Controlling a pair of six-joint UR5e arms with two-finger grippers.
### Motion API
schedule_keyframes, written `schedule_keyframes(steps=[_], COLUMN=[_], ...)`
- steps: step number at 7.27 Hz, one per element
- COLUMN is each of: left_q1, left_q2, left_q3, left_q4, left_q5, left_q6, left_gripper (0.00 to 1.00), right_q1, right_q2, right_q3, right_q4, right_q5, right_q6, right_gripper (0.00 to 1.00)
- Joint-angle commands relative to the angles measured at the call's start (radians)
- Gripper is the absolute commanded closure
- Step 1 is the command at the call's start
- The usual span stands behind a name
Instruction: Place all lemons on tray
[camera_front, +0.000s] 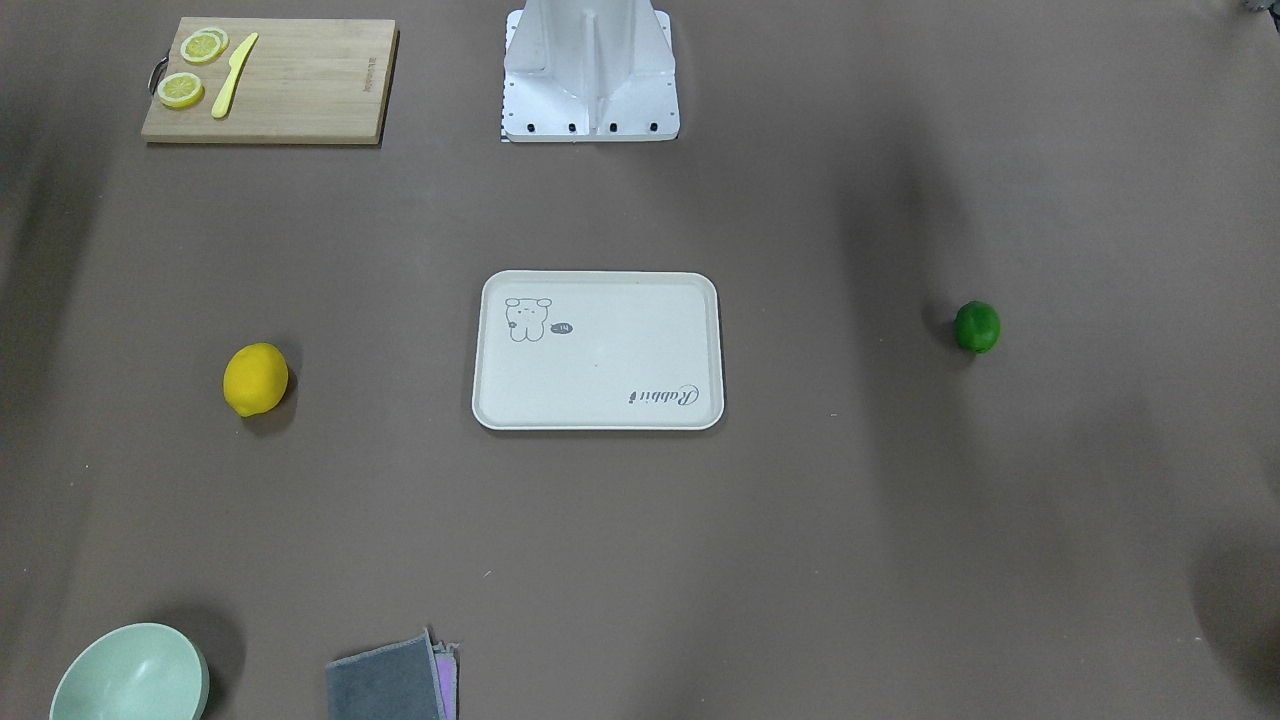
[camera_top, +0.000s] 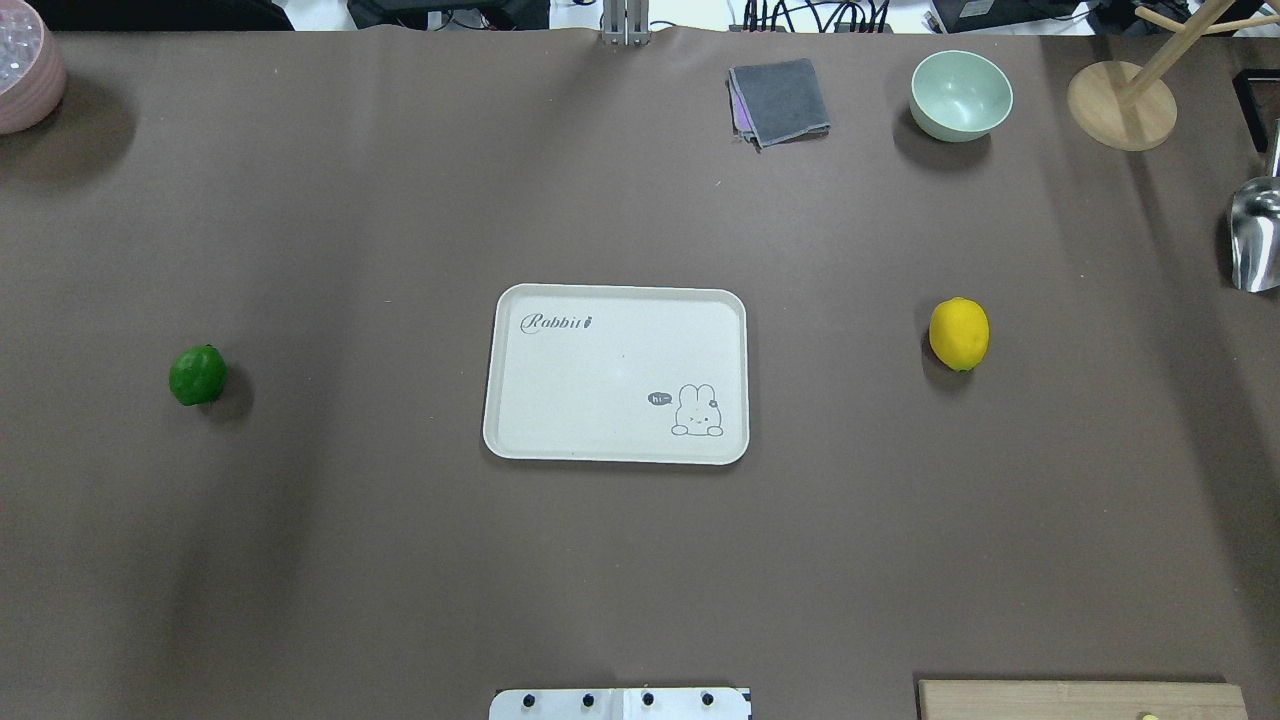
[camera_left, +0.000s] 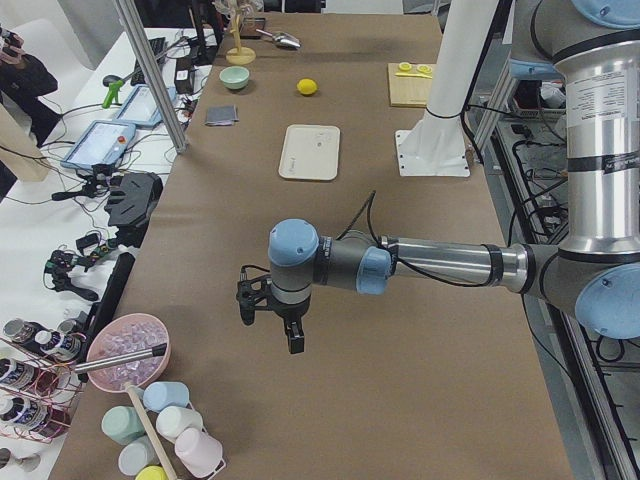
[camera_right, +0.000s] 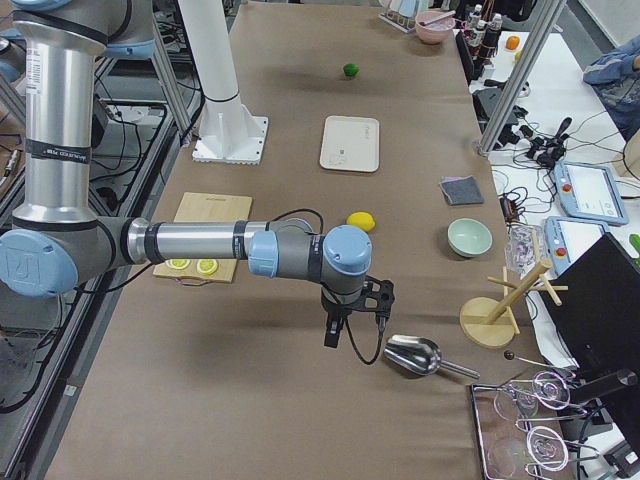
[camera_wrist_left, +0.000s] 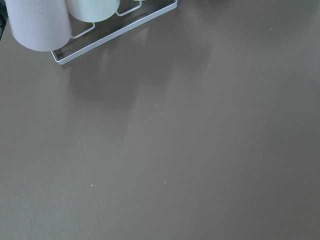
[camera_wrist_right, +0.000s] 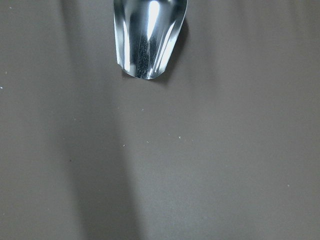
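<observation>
A bright yellow lemon (camera_top: 959, 334) and a smaller, glossy green lemon (camera_top: 197, 375) lie on the table (camera_top: 400, 200), on opposite sides of the off-white tray (camera_top: 600, 380) and each well apart from its rim. The left gripper (camera_left: 270, 328) and right gripper (camera_right: 354, 325) hang over the table's 2 ends, far from both fruits; their jaws stand wide open.

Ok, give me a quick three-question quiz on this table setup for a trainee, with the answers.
1. True or false: a lemon already lies on the tray.
2. Which lemon sits to the robot's left of the tray? A) yellow B) green C) neither
3. Name the utensil on the wooden cutting board beside the lemon slices.
Key: 1 false; 2 B, the green lemon; 3 the yellow knife.
</observation>
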Motion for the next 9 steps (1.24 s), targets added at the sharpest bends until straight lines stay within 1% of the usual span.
schedule_keyframes(steps=[1, 3, 4, 6, 8, 9], left_q1=[-0.001, -0.001, 0.005, 0.01, 0.016, 0.051], left_q2=[0.001, 0.003, -0.006, -0.015, -0.022, -0.07], left_q3=[0.001, 0.001, 0.017, 0.029, 0.026, 0.046], left_q4=[0.0, 0.003, 0.0, -0.002, -0.005, 0.004], left_q5=[-0.001, -0.003, 0.0, -0.01, -0.012, -0.01], left_q6=[0.0, -0.003, -0.014, -0.017, -0.017, -0.062], left_gripper=[0.02, 0.02, 0.02, 0.02, 0.02, 0.03], right_q1=[0.0, -0.001, -0.036, -0.118, -0.217, -0.266], right_q2=[-0.001, 0.01, 0.021, 0.097, 0.192, 0.249], right_q3=[0.007, 0.008, 0.007, -0.007, -0.022, -0.044], right_q4=[0.0, -0.007, -0.01, -0.013, -0.03, -0.029], right_q5=[0.003, -0.001, 0.005, 0.014, 0.051, 0.057], right_q6=[-0.011, -0.011, -0.002, 0.006, 0.032, 0.076], right_gripper=[0.01, 0.0, 0.0, 0.0, 0.0, 0.0])
